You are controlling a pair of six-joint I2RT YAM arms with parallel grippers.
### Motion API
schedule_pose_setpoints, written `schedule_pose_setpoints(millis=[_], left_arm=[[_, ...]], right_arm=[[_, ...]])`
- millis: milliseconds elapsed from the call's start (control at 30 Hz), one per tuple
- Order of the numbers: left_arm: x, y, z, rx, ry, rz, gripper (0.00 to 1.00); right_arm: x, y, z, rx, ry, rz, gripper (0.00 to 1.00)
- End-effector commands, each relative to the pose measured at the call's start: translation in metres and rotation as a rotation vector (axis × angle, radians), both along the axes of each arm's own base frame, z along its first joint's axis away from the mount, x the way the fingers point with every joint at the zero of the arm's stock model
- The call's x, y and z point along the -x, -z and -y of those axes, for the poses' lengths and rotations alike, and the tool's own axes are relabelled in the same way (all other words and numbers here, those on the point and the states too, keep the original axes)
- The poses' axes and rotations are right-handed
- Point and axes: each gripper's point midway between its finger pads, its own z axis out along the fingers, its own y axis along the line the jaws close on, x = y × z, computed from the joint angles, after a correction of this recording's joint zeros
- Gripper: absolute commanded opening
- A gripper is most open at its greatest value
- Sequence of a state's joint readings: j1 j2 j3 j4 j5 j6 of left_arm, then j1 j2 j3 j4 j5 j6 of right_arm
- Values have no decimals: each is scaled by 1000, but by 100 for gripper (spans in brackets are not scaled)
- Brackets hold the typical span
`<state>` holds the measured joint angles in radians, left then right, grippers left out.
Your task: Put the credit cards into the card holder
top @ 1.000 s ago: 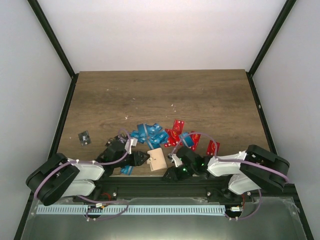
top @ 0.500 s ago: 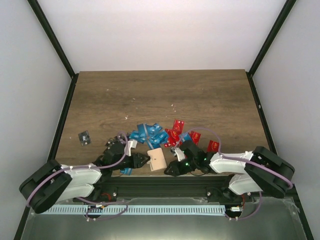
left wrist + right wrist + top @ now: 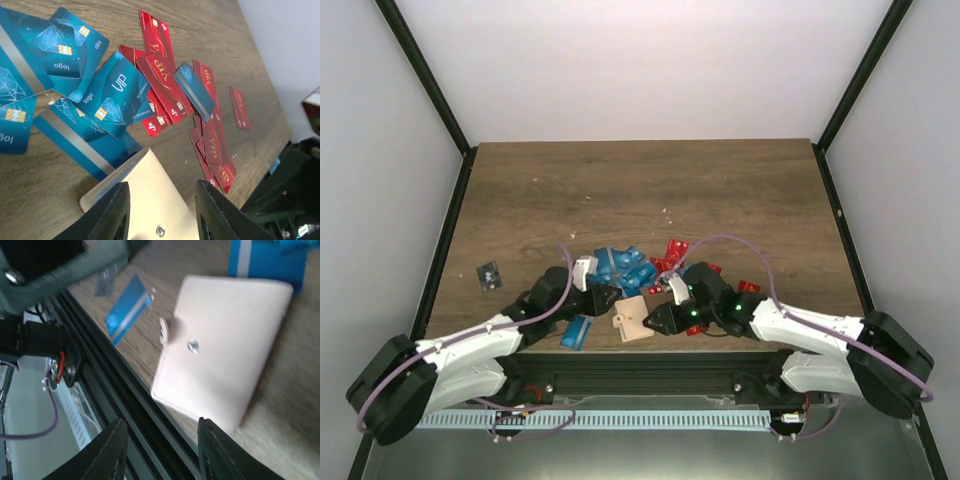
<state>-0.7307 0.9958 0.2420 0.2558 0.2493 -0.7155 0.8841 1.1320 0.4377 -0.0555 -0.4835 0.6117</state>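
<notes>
While card holder (image 3: 633, 321) lies between left jaws and right jaws, both gape empty.

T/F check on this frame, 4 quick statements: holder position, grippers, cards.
1. The card holder lies flat on the table between the left gripper and the right gripper. True.
2. The right gripper holds a red card. False: its jaws stand open with nothing between them, and the holder lies just ahead of them.
3. One black card lies by itself near the table's left edge. True.
4. Every card on the table is red. False: a bunch of blue cards lies beside the red cards, plus the black one.
</notes>
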Motion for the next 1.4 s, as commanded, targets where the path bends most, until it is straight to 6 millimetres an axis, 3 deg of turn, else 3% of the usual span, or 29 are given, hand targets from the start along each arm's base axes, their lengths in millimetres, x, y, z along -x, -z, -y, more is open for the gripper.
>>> schedule_pose_setpoints(millis=[0,167,400,933,1367], left_arm=[[-3,4,14,-45,92,-19,36],[-7,7,32,-12,191,-72,25],[-9,29,34,-30,246,-167,14],[-11,64,18,-161,200,-235,10],[-8,73,16,-173,197,-248,9]], right_arm=[[-23,-26,-23,-39,-13,97,40],[-31,-20,-39,-58,-37,96,40],[-33,-14,-52,-95,-75,87,39],[-38,3,-70,-101,-105,42,37],[-41,17,-79,-92,-117,6,34]])
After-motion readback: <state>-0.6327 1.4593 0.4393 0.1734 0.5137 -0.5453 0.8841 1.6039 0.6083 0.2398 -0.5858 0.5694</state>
